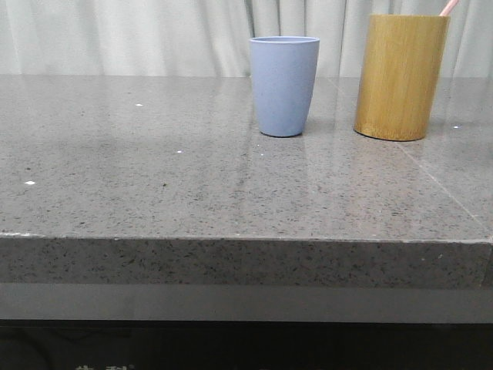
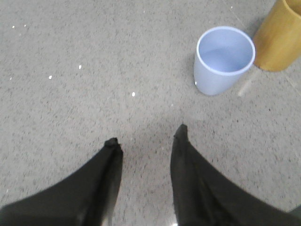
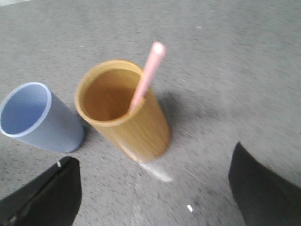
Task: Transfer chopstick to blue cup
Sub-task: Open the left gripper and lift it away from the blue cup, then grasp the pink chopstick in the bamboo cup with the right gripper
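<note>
The counter (image 1: 154,169) is polished speckled grey stone, faintly reflective. The blue cup (image 1: 283,85) looks matt plastic; the cylinder (image 1: 400,75) beside it is smooth grained bamboo, holding a smooth pink chopstick (image 3: 146,80).

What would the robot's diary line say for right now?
chopstick: standing in bamboo cup | blue cup: empty, upright | left gripper: open, holding nothing | right gripper: open, near bamboo cup | transfer: not started

Pink chopstick (image 3: 146,77) leans in bamboo cup (image 1: 400,75), upper right of front frame. Blue cup (image 1: 283,85) upright, empty, just left of it.
</note>
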Controlling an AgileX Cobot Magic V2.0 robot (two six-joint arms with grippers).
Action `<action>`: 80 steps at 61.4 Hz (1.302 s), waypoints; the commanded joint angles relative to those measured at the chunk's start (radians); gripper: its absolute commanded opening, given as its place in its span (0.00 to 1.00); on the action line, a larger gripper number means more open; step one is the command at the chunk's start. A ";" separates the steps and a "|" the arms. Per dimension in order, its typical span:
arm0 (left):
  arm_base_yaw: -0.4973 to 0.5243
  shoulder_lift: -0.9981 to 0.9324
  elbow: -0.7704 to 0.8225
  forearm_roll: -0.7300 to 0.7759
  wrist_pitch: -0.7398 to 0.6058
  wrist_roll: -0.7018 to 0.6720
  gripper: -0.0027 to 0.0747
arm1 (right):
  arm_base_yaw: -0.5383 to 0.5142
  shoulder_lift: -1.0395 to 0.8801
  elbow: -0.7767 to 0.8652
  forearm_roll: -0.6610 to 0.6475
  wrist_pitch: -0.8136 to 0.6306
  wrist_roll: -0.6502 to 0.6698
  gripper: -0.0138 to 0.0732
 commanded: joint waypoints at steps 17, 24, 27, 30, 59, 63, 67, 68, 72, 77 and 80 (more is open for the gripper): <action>-0.001 -0.452 0.459 0.005 -0.247 -0.005 0.37 | -0.005 0.227 -0.235 0.211 -0.036 -0.158 0.90; -0.001 -0.546 0.551 0.003 -0.268 -0.007 0.37 | -0.005 0.283 -0.282 0.219 -0.011 -0.160 0.89; -0.001 -0.576 0.575 0.003 -0.268 -0.009 0.37 | -0.005 0.302 -0.296 0.220 0.012 -0.160 0.85; -0.001 -0.600 0.594 0.003 -0.268 -0.009 0.37 | -0.005 0.313 -0.301 0.220 0.020 -0.160 0.79; -0.001 -0.630 0.612 0.005 -0.268 -0.009 0.37 | -0.005 0.329 -0.301 0.220 0.007 -0.161 0.15; -0.001 -0.630 0.612 0.005 -0.268 -0.009 0.37 | -0.005 0.329 -0.301 0.220 0.011 -0.161 0.10; -0.006 -0.630 0.612 0.005 -0.268 -0.009 0.37 | -0.005 0.325 -0.304 0.218 0.014 -0.166 0.08; -0.006 -0.630 0.612 0.005 -0.268 -0.009 0.37 | -0.005 0.324 -0.306 0.217 0.017 -0.171 0.08; -0.006 -0.630 0.612 0.005 -0.268 -0.009 0.37 | -0.005 0.313 -0.323 0.205 0.027 -0.187 0.08; -0.006 -0.630 0.612 0.005 -0.268 -0.009 0.37 | -0.005 0.292 -0.364 0.179 0.054 -0.197 0.08; -0.006 -0.630 0.612 0.005 -0.268 -0.009 0.37 | -0.005 0.277 -0.399 0.152 0.079 -0.197 0.08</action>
